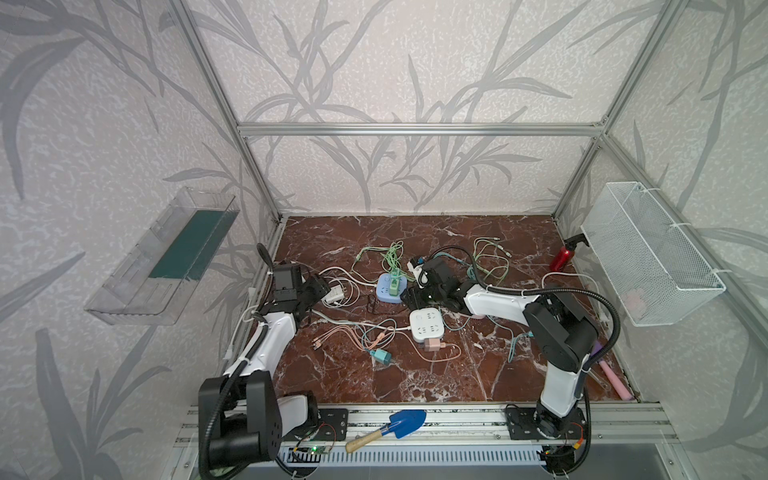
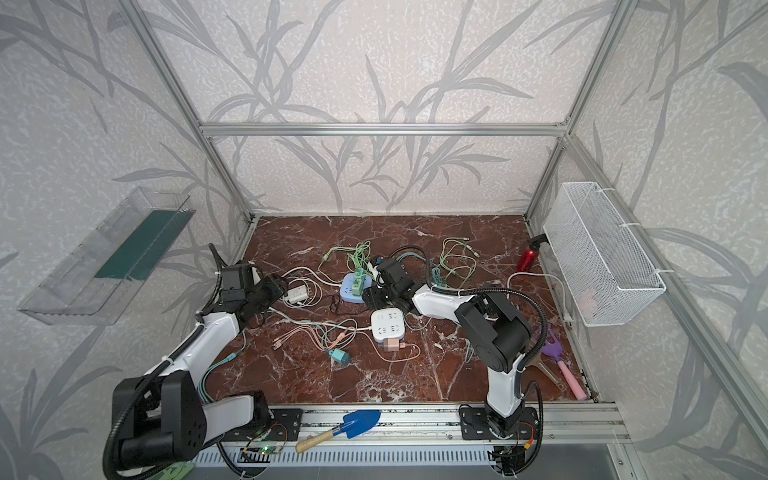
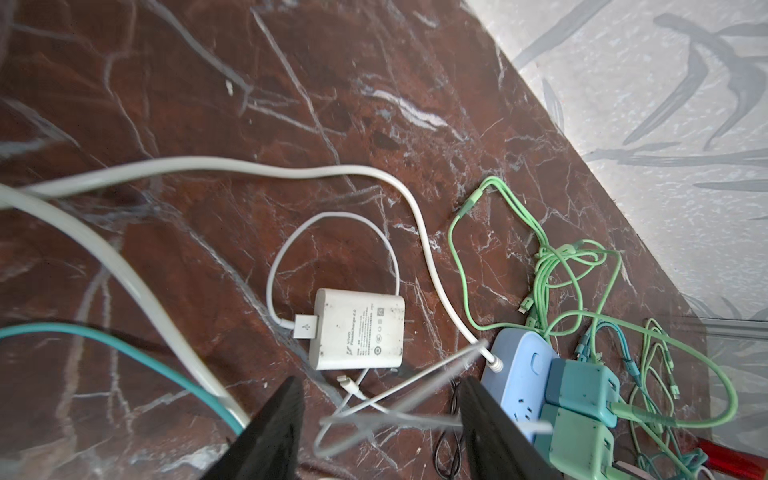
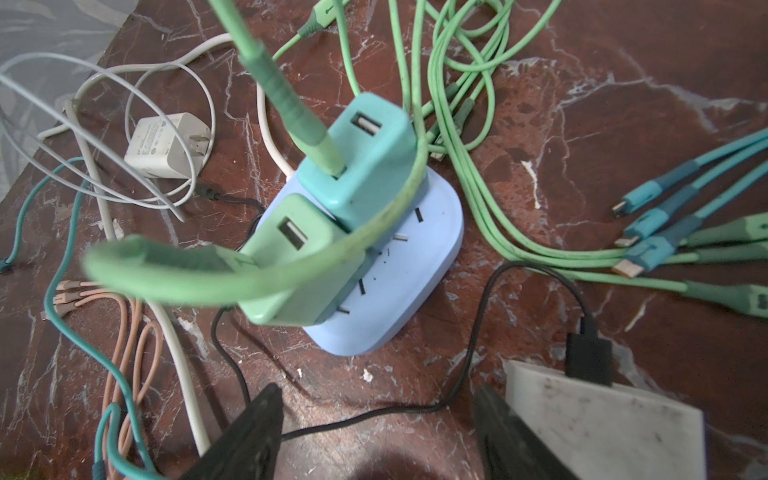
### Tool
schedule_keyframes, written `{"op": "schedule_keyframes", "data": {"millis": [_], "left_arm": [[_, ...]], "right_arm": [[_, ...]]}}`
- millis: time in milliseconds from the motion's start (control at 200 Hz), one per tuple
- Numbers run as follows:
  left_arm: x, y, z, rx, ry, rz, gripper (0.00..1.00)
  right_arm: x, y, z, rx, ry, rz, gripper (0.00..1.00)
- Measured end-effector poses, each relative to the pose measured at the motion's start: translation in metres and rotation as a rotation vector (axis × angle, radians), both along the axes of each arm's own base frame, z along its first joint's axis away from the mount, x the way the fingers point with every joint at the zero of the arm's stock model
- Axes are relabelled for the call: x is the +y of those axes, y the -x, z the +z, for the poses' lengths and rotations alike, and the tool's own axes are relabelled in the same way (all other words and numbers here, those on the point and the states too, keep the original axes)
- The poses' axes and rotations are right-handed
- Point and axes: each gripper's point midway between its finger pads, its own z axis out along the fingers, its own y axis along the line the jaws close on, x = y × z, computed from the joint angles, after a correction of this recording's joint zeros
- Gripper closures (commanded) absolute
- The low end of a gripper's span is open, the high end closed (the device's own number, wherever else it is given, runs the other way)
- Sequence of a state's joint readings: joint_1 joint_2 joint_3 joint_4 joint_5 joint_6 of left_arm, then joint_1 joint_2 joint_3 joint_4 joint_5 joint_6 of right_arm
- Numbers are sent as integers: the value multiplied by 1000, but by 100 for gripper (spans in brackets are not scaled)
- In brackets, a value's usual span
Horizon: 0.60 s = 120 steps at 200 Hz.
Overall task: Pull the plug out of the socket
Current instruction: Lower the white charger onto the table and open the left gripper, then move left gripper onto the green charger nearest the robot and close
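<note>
A blue trowel [image 1: 406,423] with a wooden handle lies on the front metal rail [image 1: 457,420], off the red marble surface [image 1: 415,374]. A red spray bottle [image 1: 562,257] sits near a white wire basket [image 1: 648,257] on the right wall. A clear tray [image 1: 158,266] hangs on the left wall. A purple, pink-handled fork [image 2: 550,345] lies at the right edge.

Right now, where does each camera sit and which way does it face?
Top views: high in front, facing down and back over the table; left arm and right arm show.
Left wrist: on the left arm, facing down at the charger; its jaws show, apart.
Right wrist: on the right arm, facing down at the socket and plugs; its jaws show, apart.
Shared: all four show charger and socket.
</note>
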State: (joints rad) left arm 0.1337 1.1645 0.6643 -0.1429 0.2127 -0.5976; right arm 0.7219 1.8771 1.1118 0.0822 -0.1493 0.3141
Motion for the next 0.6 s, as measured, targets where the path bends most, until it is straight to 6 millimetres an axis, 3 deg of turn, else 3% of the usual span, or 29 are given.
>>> {"op": "schedule_keyframes", "data": {"millis": [170, 305, 460, 600], "left_arm": [[-4, 9, 26, -49, -87, -6, 32], [-21, 8, 38, -56, -150, -64, 32], [-49, 6, 42, -58, -189, -156, 32], [-77, 4, 32, -32, -205, -243, 33]], "right_arm": [[0, 0, 0, 6, -4, -10, 28], [0, 0, 0, 11, -8, -16, 30], [-2, 0, -1, 15, -7, -27, 30], [-7, 2, 0, 16, -9, -41, 30]]}}
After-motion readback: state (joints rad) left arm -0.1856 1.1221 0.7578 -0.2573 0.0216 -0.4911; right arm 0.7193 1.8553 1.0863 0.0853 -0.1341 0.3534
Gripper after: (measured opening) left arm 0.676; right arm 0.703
